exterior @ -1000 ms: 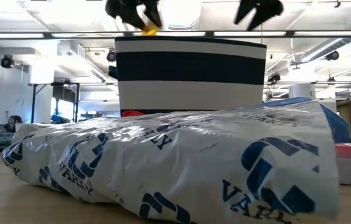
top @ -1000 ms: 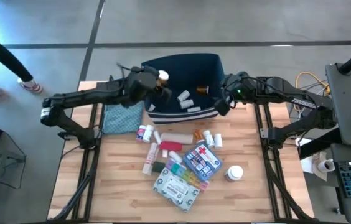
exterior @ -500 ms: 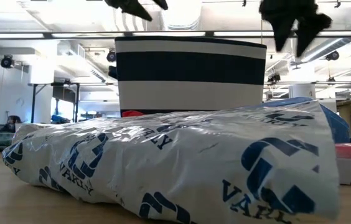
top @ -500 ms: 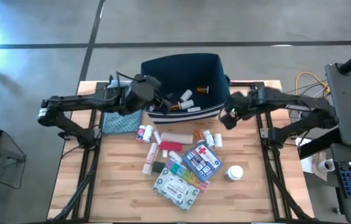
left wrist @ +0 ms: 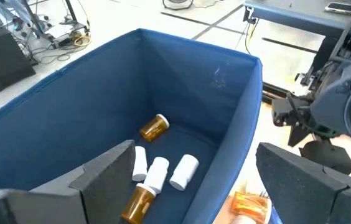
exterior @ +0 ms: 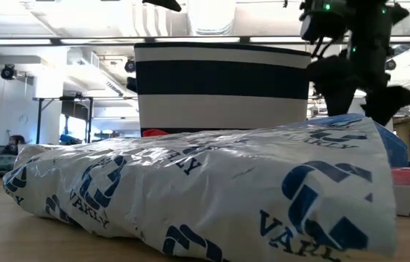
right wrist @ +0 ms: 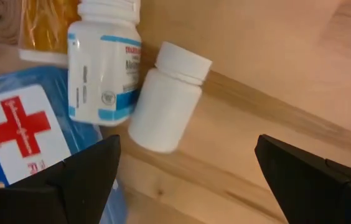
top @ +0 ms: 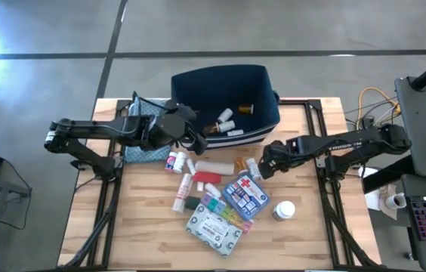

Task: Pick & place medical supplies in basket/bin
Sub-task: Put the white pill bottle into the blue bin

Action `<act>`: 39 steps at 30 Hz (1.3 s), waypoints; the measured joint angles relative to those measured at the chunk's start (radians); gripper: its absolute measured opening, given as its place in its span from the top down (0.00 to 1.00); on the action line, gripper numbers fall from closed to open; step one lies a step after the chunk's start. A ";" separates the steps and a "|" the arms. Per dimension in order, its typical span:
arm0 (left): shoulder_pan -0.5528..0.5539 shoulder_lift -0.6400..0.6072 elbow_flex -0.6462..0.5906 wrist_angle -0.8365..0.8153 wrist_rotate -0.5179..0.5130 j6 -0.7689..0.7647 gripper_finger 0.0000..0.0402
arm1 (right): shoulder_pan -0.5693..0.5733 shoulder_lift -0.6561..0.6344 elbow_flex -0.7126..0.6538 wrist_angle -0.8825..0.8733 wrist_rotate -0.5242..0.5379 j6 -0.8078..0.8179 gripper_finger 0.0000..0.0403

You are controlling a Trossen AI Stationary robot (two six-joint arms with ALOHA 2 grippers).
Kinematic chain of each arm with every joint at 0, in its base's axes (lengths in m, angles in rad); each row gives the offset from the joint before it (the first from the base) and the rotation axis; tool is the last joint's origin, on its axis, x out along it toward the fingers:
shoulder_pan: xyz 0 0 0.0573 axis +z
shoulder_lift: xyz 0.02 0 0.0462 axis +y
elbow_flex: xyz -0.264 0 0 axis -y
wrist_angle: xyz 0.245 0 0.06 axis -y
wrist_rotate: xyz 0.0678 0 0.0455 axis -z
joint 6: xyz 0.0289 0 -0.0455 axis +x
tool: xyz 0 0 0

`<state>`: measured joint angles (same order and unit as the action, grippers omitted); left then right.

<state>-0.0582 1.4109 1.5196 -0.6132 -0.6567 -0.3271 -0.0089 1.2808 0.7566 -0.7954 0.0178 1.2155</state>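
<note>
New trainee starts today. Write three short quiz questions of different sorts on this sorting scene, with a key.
1. True or false: the left gripper holds an orange bottle.
2. Which gripper hangs open over the plain white bottle on the table? A left, B right.
3. Fill in: the bin holds two orange bottles and ___ white ones.

Key:
1. False; its fingers are open and empty above the bin's rim.
2. B; the right gripper is beside the red-cross pouch.
3. Three.

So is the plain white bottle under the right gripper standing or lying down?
Lying down. The plain white bottle rests on its side on the table, beside a labelled bottle, below the open right gripper.
</note>
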 joint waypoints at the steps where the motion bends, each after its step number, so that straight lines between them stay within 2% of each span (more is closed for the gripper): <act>1: 0.000 0.000 0.000 0.000 0.000 0.002 0.23 | 0.002 0.000 -0.017 0.026 0.001 0.006 0.10; 6: 0.000 0.000 -0.001 0.000 -0.001 0.003 0.23 | 0.003 0.048 -0.074 0.144 0.007 0.008 0.10; 13: 0.000 0.000 -0.002 -0.005 -0.002 0.004 0.23 | 0.002 0.183 -0.072 0.177 0.051 -0.019 0.12; 18: 0.000 0.000 -0.003 -0.005 -0.002 0.004 0.23 | 0.003 0.222 -0.057 0.176 0.070 -0.092 0.20; 24: 0.000 0.000 -0.003 -0.005 -0.001 -0.006 0.23 | 0.001 0.205 -0.057 0.178 0.169 -0.233 0.34; 32: 0.001 0.000 -0.003 -0.004 -0.001 -0.008 0.23 | 0.002 0.201 -0.057 0.180 0.168 -0.467 0.40; 39: 0.001 0.000 -0.003 -0.004 0.000 -0.033 0.23 | 0.002 0.201 -0.057 0.178 0.163 -0.502 0.49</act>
<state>-0.0574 1.4113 1.5166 -0.6170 -0.6570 -0.3605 -0.0067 1.4814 0.6994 -0.6173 0.1812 0.7136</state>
